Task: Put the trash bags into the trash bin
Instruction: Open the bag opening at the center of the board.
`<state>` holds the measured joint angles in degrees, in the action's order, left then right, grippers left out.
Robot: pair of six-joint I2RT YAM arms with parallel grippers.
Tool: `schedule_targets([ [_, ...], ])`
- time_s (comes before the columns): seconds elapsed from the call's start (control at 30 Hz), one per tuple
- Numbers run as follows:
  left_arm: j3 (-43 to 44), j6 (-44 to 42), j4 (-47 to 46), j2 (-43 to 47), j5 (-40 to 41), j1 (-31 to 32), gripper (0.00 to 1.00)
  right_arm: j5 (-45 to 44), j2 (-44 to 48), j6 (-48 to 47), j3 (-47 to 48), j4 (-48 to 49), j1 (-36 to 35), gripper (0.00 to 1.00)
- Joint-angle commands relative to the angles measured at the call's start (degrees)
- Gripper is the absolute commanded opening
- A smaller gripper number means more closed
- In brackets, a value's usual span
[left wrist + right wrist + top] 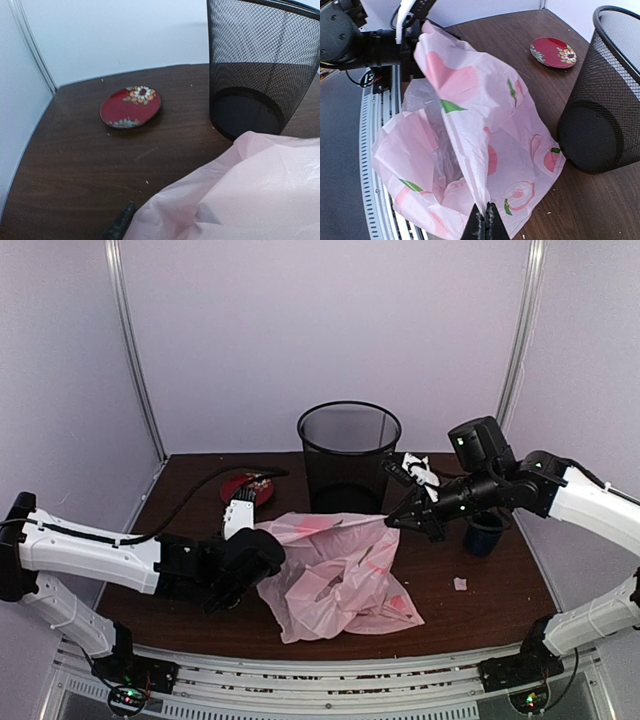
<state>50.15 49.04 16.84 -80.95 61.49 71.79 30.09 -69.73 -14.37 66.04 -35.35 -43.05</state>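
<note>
The pale-pink trash bag (340, 575) with red fruit prints lies crumpled on the dark table in front of the black mesh trash bin (348, 455). My right gripper (485, 217) is shut on a raised fold of the bag (470, 115), holding that edge up just right of the bin (605, 100). My left gripper (268, 545) is at the bag's left edge. In the left wrist view the bag (240, 195) covers the jaws, and only one dark fingertip (119, 227) shows, so their state is hidden.
A red flowered plate (248, 487) lies left of the bin, with a black cable (200, 495) running past it. A dark-blue mug (485, 533) stands under the right arm. A small white scrap (460, 583) lies at the right.
</note>
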Motion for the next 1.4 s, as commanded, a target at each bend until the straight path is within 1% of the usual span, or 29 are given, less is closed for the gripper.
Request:
schedule_targets([
  [0.0, -6.74, -18.09, -16.42, 4.88, -17.32, -0.86, 0.28, -7.05, -0.58, 0.91, -0.67, 3.25, 0.95, 0.0],
  [0.03, -8.26, -18.65, -20.3, 5.62, -21.63, -0.86, 0.24, -6.28, -1.02, 0.43, -0.54, 3.26, 0.9, 0.05],
  [0.1, -9.16, -17.87, -24.25, 5.87, -27.38, -0.86, 0.16, -4.75, -2.63, -0.32, 1.53, 1.51, 0.86, 0.19],
  [0.17, -7.32, -16.08, -23.29, 4.62, -29.77, -0.8, 0.06, -3.94, -4.37, -1.91, 6.16, -2.73, 0.77, 0.27],
  [0.23, -5.49, -13.49, -21.12, 3.48, -29.52, -0.24, 0.0, -3.66, -3.86, -2.73, 9.63, -4.88, 0.79, 0.32],
  [0.27, -5.05, -11.56, -20.39, 3.22, -28.67, 0.08, 0.0, -3.32, -2.86, -2.73, 10.42, -4.76, 0.77, 0.38],
  [0.33, -5.29, -8.7, -20.02, 3.64, -27.38, 0.62, 0.0, -1.58, -0.37, -1.85, 11.14, -4.32, 0.77, 0.53],
  [0.37, -5.51, -5.94, -18.98, 4.27, -25.94, 0.9, 0.0, 0.64, 0.24, -1.94, 11.21, -4.86, 0.71, 0.6],
  [0.4, -5.68, -4.71, -17.88, 4.76, -24.56, 1.16, 0.0, 3.55, 0.51, -2.4, 11.25, -5.95, 0.5, 0.63],
  [0.47, -6.22, 1.13, -14.64, 6.78, -21.72, 1.54, 0.0, 9.61, 0.21, -4.02, 10.9, -8.94, -0.27, 0.67],
  [0.53, -7.22, 5.48, -11.47, 9.4, -19.53, 1.66, 0.0, 12.92, -0.04, -5.04, 9.94, -10.67, -1.55, 0.71],
  [0.6, -8.31, 10.24, -8.19, 11.94, -17.63, 1.69, 0.0, 14.68, 0.23, -6.07, 9.45, -11.29, -2.48, 0.72],
  [0.67, -9.32, 12.52, -6.24, 14.32, -15.78, 1.77, 0.0, 15.82, 1.12, -5.58, 9.54, -9.55, -2.58, 0.73],
  [0.77, -8.21, 26.77, 6.8, 16.7, -10.81, 2.34, 0.0, 18.18, 2.02, -4.88, 9.52, -7.22, -3.48, 0.63],
  [0.8, -7.95, 31.83, 12.55, 17.64, -8.32, 3.26, 0.0, 17.74, 1.72, -4.77, 9.12, -6.48, -4.76, 0.61],
  [0.87, -7.73, 39.14, 18.17, 19.55, -3.79, 5.75, 0.0, 14.48, 0.43, -4.09, 7.4, -4.42, -8.22, 0.59],
  [1.0, -6.06, 51.07, 28.95, 20.16, -0.94, 7.54, 0.0, 12.23, -4.95, -4.93, 5.83, -3.31, -14.75, 0.49],
  [1.07, -4.05, 59.83, 39.29, 19.17, 0.8, 8.31, 0.0, 11.71, -7.76, -5.46, 7.07, -3.69, -17.82, 0.46],
  [1.13, -1.69, 72.35, 50.19, 17.55, 1.63, 8.53, 0.0, 11.4, -10.18, -5.66, 8.38, -3.49, -20.92, 0.44],
  [1.17, -0.65, 75.31, 53.92, 16.97, 2.22, 8.61, 0.0, 11.29, -11.38, -6.0, 8.93, -3.44, -22.39, 0.44],
  [1.23, 1.39, 79.49, 59.6, 15.72, 3.87, 8.59, 0.0, 11.1, -13.63, -6.3, 9.64, -2.88, -25.14, 0.43],
  [1.3, 2.33, 79.45, 60.16, 15.26, 5.72, 8.49, 0.0, 10.46, -16.41, -5.91, 9.89, -1.25, -27.2, 0.43],
  [1.37, 3.32, 79.35, 60.15, 14.15, 6.89, 8.54, 0.0, 9.07, -18.92, -3.87, 9.78, 1.46, -28.77, 0.4],
])
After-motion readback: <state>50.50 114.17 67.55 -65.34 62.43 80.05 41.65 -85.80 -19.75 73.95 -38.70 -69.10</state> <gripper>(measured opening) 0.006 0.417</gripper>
